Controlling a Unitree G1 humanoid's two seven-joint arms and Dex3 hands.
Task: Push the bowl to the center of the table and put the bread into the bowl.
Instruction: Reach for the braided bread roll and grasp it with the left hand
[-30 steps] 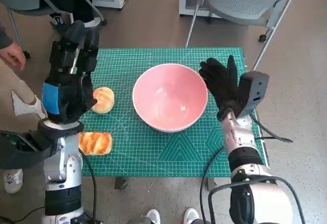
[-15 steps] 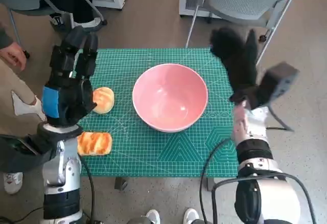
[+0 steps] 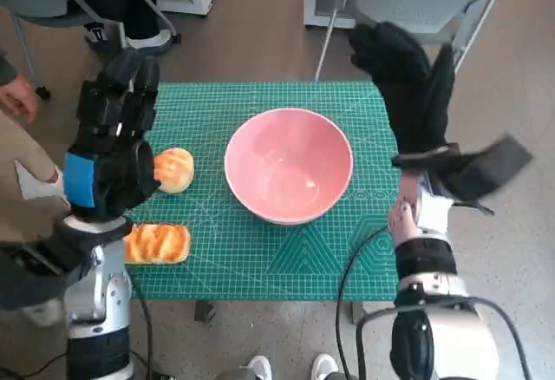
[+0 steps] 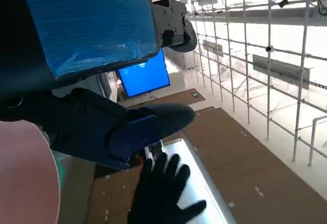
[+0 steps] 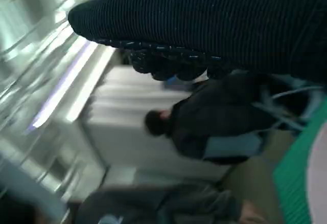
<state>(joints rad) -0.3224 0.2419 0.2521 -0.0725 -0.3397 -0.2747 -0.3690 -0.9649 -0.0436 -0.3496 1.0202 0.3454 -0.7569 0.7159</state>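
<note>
No legible writing on bowl [image 3: 289, 166] or bread [image 3: 174, 169].

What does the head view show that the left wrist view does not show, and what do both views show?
Only the head view shows the round bun and the long bread. Only the left wrist view shows a blue screen and a ceiling grid. Both show the pink bowl, the green mat, the left hand and the right hand, raised and holding nothing.
</note>
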